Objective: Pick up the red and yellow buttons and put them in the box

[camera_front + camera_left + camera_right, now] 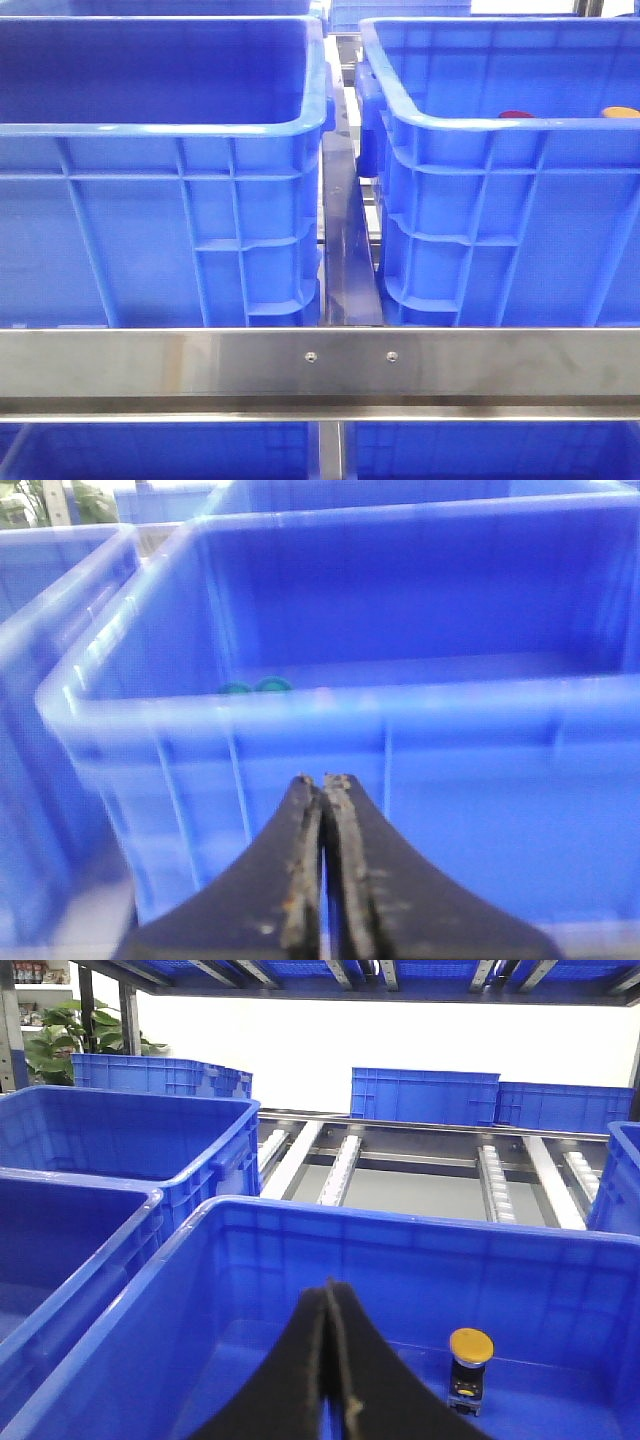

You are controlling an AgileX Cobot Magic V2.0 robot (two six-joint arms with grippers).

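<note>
In the front view, the red button's top (516,115) and the yellow button's top (620,112) just show over the rim of the right blue crate (470,125). A like blue box (160,130) stands to its left, and its floor is hidden. Neither gripper shows in the front view. In the right wrist view, my right gripper (331,1285) is shut and empty above a crate (230,1215). The yellow button (470,1345) stands there on a dark base, apart from the fingers. My left gripper (323,780) is shut and empty, facing a crate's outer wall (450,780).
A steel rail (320,362) crosses in front of the crates, with a narrow gap (345,240) between them. More blue crates (425,1095) and roller tracks (340,1165) lie beyond. Small green pieces (255,686) lie inside the crate ahead of the left gripper.
</note>
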